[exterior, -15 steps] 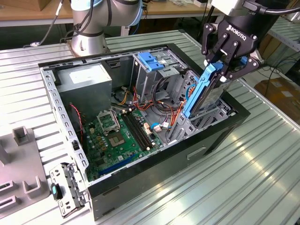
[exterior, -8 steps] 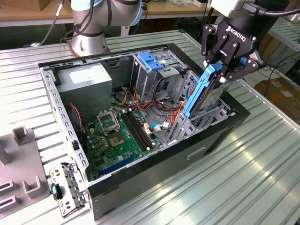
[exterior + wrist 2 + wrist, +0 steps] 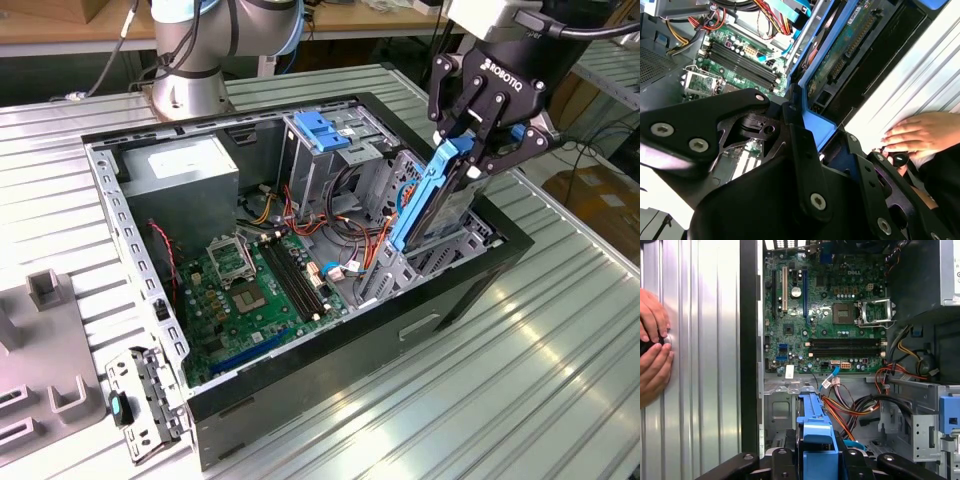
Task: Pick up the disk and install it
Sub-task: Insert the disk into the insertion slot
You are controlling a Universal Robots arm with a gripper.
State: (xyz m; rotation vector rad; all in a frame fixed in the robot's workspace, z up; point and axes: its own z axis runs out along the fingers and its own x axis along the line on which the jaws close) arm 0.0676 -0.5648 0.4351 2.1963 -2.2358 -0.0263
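Claw clamped on the disk, I hold it tilted, low end at the bay; seating needs it square.

Ribbed metal table with open computer case

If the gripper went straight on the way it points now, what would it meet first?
The gripper, jaws shut on the tilted disk, points down into the open computer case. The disk's lower end would probably meet the metal drive bay just beneath it first, though depth is unclear.
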